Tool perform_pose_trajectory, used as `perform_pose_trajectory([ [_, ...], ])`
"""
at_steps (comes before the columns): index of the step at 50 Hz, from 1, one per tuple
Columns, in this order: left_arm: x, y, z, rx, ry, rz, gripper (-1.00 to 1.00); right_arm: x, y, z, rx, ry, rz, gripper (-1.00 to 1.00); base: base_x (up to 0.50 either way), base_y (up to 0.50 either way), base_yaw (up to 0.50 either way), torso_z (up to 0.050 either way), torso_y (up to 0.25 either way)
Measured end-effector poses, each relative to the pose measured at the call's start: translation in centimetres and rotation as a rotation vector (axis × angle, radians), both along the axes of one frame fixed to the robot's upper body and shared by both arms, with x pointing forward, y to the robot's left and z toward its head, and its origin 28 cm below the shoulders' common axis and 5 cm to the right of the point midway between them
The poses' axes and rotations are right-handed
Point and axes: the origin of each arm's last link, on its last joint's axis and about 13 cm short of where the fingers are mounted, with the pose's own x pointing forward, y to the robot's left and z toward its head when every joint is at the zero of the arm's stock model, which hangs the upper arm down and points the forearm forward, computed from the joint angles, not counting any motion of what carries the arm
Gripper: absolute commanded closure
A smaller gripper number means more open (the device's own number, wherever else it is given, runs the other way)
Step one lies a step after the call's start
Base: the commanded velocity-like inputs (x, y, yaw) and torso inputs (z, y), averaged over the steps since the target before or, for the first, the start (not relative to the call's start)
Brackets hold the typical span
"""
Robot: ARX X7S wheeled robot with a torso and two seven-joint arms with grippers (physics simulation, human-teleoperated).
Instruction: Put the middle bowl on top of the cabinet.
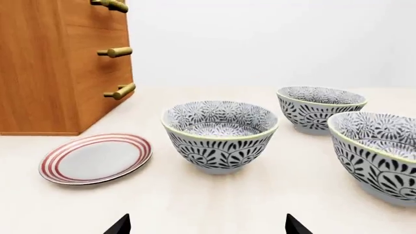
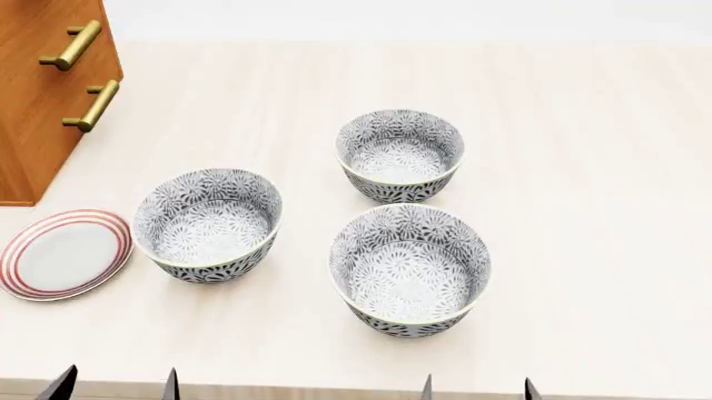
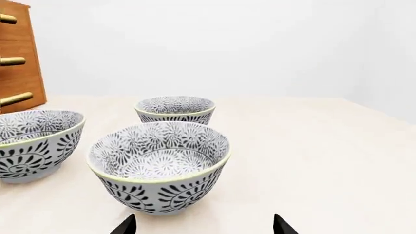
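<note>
Head view: three alike bowls stand in a triangle on a pale matte table, none touching.
Left bowl: deep, round, glossy ceramic, dark grey-and-white leaf pattern inside and out, pale rim; just beside the plate.
Far bowl: same make, furthest from the robot, near table centre.
Near bowl: same make, closest to the table's front edge, directly in front of the far bowl.
Middle bowl: cannot tell which of the three it is; all sit upright on the table, none on the cabinet.
Cabinet: orange-brown wood with visible grain, boxy, at far left; brass bar handles stick out from its front.
Plate: flat, white, red rings round the rim, lying before the cabinet's base.
Left gripper: dark pointed fingertips spread wide, nothing between them, low at the table's front edge, short of the left bowl.
Right gripper: fingertips likewise spread and empty, short of the near bowl.
</note>
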Motion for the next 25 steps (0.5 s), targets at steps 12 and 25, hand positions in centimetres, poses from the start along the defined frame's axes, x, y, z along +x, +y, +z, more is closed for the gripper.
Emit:
perform_pose_trajectory([
  [12, 0.1, -0.2, 6.5, -0.076, -0.166, 0.023, -1.00, -4.6, -3.7, 3.7, 0.017, -0.183, -0.242, -1.00, 0.00, 0.00, 0.00, 0.000, 0.000],
  [25, -2.7, 1.2, 14.2, -0.167, -0.439, 0.201, -1.00, -12.0, -8.3, 6.8, -0.008, -0.354, -0.486, -1.00, 0.00, 0.05, 0.00, 0.000, 0.000],
])
